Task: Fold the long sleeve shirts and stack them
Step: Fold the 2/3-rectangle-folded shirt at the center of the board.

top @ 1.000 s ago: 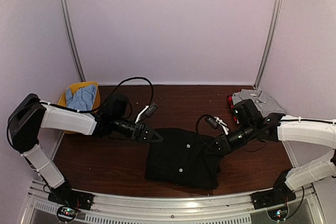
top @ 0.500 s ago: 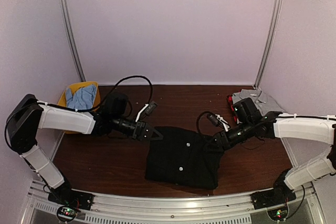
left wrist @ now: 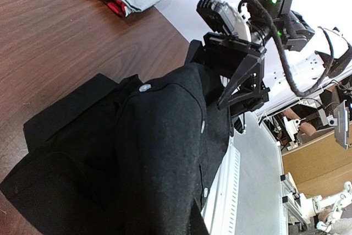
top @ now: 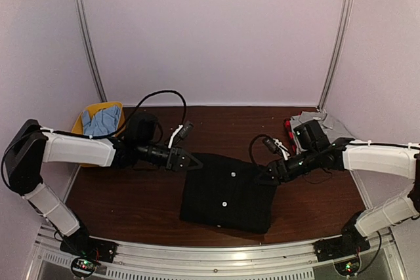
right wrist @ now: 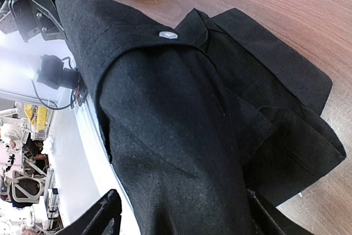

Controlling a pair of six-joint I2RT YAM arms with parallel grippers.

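left arm (top: pixel 79 151) stretched low, left gripper (top: pixel 194 162) pinched shut on far-left corner of black shirt (top: pixel 226 196), right gripper (top: pixel 265 176) at its right edge, spread wide, cloth loose between

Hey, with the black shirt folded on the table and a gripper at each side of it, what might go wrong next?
1. The left gripper is shut on the black shirt at its edge while the right gripper is open; a one-sided pull may skew the fold.
2. The right gripper's fingers straddle fabric, so backing out may snag it.
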